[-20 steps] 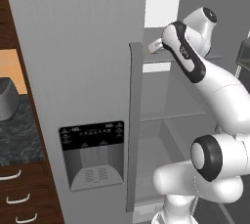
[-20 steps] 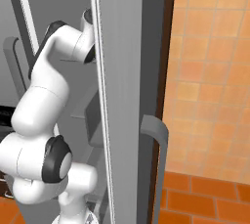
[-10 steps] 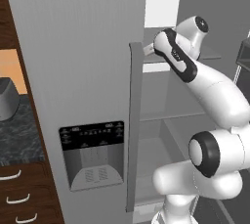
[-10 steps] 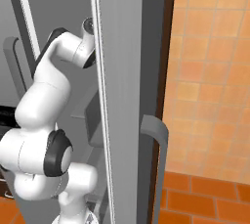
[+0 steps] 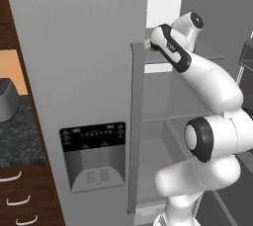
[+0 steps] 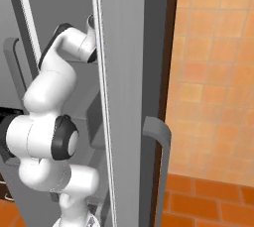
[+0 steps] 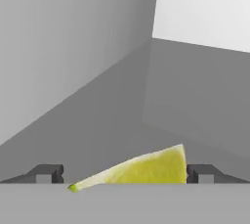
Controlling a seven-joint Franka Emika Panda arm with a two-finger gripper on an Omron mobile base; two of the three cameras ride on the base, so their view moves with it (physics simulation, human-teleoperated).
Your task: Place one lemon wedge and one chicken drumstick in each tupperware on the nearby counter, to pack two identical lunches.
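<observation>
Your arm (image 5: 207,87) rises from 5 o'clock in the left base view and reaches up into the open fridge (image 5: 74,47), its wrist bent toward the upper shelf (image 5: 163,57) just past the edge of the closed door with the long grey handle (image 5: 136,121). From the right base view you see the same arm (image 6: 54,92) at 9 o'clock, tucked behind the edge of the open fridge door (image 6: 124,97), whose handle (image 6: 161,151) sits at 5 o'clock against the orange tiled wall (image 6: 213,72).

In the hand view the lemon wedge (image 7: 144,168) lies at 6 o'clock between the two dark fingertips (image 7: 46,173), its thick end close against the right tip and its thin point reaching toward the left one. The jaws stand wide; you cannot tell whether either tip is touching the wedge. Grey fridge walls rise behind it toward 12 o'clock.

At 9 o'clock in the left base view a strip of the marbled counter (image 5: 20,136) shows, with a grey appliance (image 5: 7,99) on it and drawers (image 5: 20,203) beneath. The water dispenser panel (image 5: 94,156) sits low on the closed door.
</observation>
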